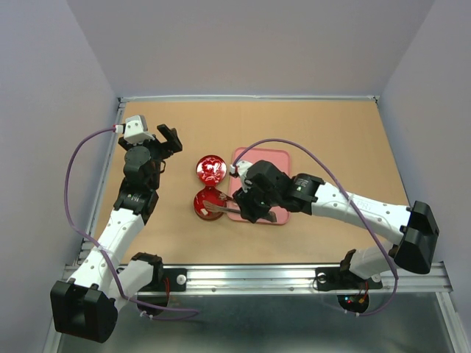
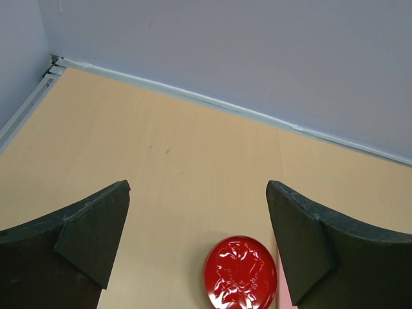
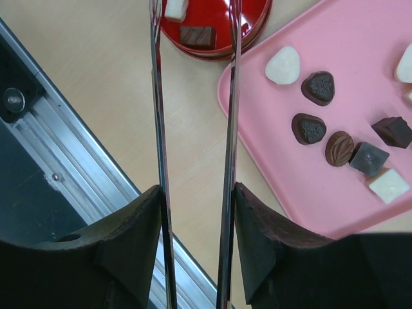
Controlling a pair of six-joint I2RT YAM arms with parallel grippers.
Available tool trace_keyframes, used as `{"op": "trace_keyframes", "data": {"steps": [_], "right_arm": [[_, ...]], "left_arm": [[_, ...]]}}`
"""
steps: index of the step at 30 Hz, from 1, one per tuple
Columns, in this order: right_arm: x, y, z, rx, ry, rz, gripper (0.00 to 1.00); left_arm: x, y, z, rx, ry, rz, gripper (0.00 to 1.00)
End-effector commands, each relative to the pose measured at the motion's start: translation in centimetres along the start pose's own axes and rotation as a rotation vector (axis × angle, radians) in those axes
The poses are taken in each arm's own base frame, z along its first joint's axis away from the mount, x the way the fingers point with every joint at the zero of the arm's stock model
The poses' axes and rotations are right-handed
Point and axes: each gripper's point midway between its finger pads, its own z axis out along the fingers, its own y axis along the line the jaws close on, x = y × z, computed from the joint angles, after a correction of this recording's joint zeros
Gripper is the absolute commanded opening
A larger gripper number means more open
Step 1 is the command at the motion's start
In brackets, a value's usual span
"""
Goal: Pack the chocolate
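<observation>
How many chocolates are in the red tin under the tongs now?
2: a white piece at the wrist view's top edge, by the tongs, and a brown piece beside it. The tin is partly out of frame, so more may be hidden.

Fingers (image 3: 129, 251): matt black plastic, faintly grainy. Between them, tongs (image 3: 158, 116): 2 polished metal blades, mirror-bright. Beyond the fingers, tin (image 3: 252, 26): glossy red. Right of the fingers, tray (image 3: 360, 77): smooth matt pink plastic; chocolate (image 3: 309, 127): dark pieces dull, textured. Left of the fingers, rail (image 3: 71, 161): brushed metal.

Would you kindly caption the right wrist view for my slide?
Right gripper holds metal tongs over the red tin, two chocolates inside; more on the pink tray.
</observation>
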Motion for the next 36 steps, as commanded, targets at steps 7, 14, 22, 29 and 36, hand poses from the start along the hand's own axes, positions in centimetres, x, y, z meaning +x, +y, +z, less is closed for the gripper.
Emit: {"op": "trace_keyframes", "data": {"steps": [7,14,22,29,36], "right_arm": [[-4.8,-2.3,-2.8,0.174,-0.213,0.045,0.47],[-4.9,-3.5,-3.6,0.246,-0.245,0.080,0.46],[-4.5,-5.1,-4.1,0.327,-0.263,0.107,0.46],[-2.6,-6.8,-4.1,0.400,-0.232,0.159,0.46],[-0.7,-7.1,-3.3,0.401,-0.175,0.183,0.47]], "left_arm": [[-2.9,-1.2,-0.1,0.028,-0.071,-0.030,0.99],[-3.0,-1.2,-0.1,0.029,-0.073,-0.032,0.99],[-3.1,-1.3,-0.2,0.032,-0.072,-0.034,0.99],[-3.1,-1.3,-0.2,0.034,-0.071,-0.035,0.99],[-3.1,-1.4,-0.2,0.037,-0.072,-0.037,0.99]]}}
